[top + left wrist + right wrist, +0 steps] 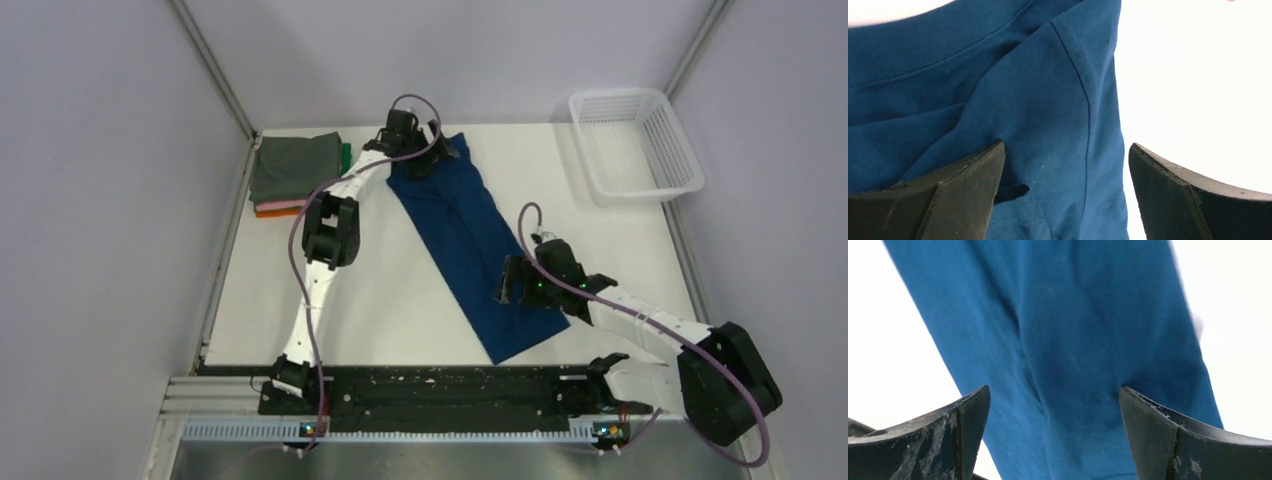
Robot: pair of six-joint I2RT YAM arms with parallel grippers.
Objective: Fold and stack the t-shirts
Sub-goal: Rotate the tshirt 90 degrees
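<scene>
Navy blue t-shirt [470,235], folded into a long narrow strip, lies flat on the white table [400,300], and a gripper sits at each of its ends. The left gripper [425,158] sits at the far end of the strip with its jaws spread wide and nothing between them. In the left wrist view [1065,150], one finger [963,185] sits over the blue cloth [1038,100] where a sleeve seam and a small fold show. The other finger [1178,190] is over bare table just past the shirt's edge. Whether either pad presses on the fabric cannot be told.

The right gripper [508,285] hangs over the near part of the strip, also with jaws wide apart and empty. In the right wrist view [1054,392] the shirt [1073,340] runs straight away from the gripper. The cloth fills the gap between the two fingers [948,435], and white table shows on both sides further out.

A stack of folded shirts [295,170] rests just to the left of the left gripper, close to that arm's forearm. A grey one is on top, pink and orange edges [278,208] peek out below it, and a sliver of green [346,155] shows on the side nearest the gripper. A white mesh basket [635,145] stands well apart from the right gripper, beyond it and to its right.
</scene>
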